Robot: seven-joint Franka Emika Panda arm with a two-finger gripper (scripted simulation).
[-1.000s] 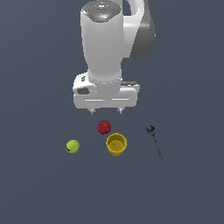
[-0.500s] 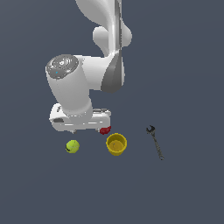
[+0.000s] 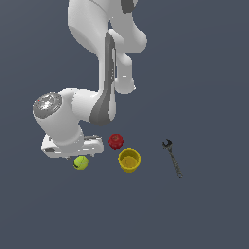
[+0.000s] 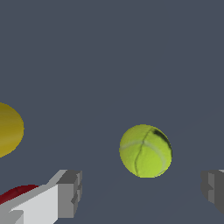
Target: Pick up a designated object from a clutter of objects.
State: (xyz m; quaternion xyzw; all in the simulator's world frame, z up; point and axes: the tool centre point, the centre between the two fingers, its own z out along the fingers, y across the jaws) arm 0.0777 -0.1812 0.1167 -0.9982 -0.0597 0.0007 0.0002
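Note:
The yellow-green tennis ball (image 3: 80,162) with a dark curved mark lies on the grey floor, at the exterior view's left of the clutter. In the wrist view the ball (image 4: 145,151) sits between and just beyond my two fingertips. My gripper (image 4: 142,190) is open and empty, low over the ball; in the exterior view its hand (image 3: 72,146) hangs just behind and above the ball, fingers hidden. The red fruit (image 3: 115,141), the yellow cup (image 3: 129,160) and the dark wrench (image 3: 172,157) lie to the ball's right in the exterior view.
In the wrist view the yellow cup (image 4: 8,129) and a sliver of the red fruit (image 4: 17,193) show beside one finger (image 4: 69,192). The arm's white body (image 3: 104,58) rises behind the clutter.
The arm has swung toward the exterior view's left and lowered, from above the red fruit to just over the tennis ball. The objects have not moved.

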